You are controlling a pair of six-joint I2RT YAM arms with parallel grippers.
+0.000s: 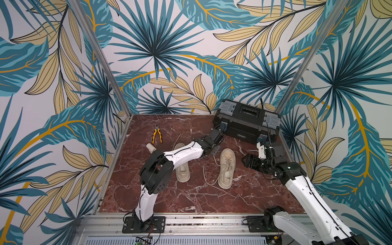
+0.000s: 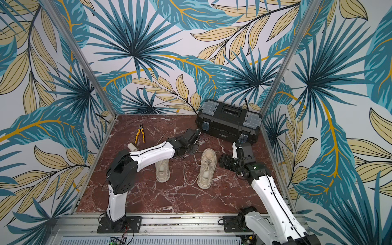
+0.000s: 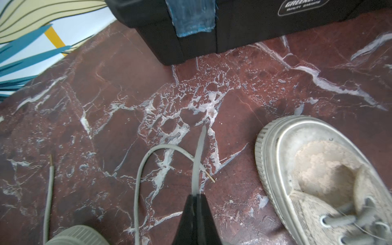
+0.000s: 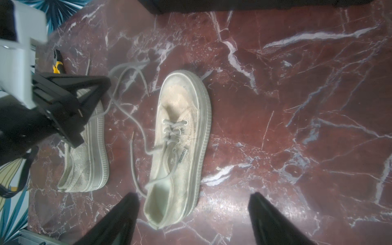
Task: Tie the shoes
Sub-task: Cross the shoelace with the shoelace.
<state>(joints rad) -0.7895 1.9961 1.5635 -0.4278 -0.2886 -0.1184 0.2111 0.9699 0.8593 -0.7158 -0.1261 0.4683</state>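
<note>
Two shoes lie side by side on the marble table (image 1: 191,201), toes toward the black toolbox (image 1: 246,125): the left shoe (image 1: 182,171) partly under the left arm, the right shoe (image 1: 227,167) in the open, both untied. The left gripper (image 3: 196,195) is clenched on a lace (image 3: 199,152) just past the shoes' toes; in the left wrist view the flat cord stands out from between the closed jaws with a short tail free beyond them. That lace seems to run back to the right shoe (the right wrist view shows its cords trailing toward that gripper, though the exact strand is hard to follow). The right gripper (image 4: 194,197) hangs released, jaws wide apart, near the right shoe's outer side, holding nothing.

The step in hand looks like gathering the lace ends for the first crossing. To do it well, the left gripper should hold its pinch firm and draw the cord only until the slack goes, so the light shoe is not dragged. The right gripper should seek the second lace (image 4: 131,157), which curls on the table between the shoes, and take it near its tip, coming down with the jaws set across the cord. Another cord (image 3: 137,186) loops beside the held strand; lifting clear of it avoids a snag. The pliers (image 1: 157,134) lie well apart.
</note>
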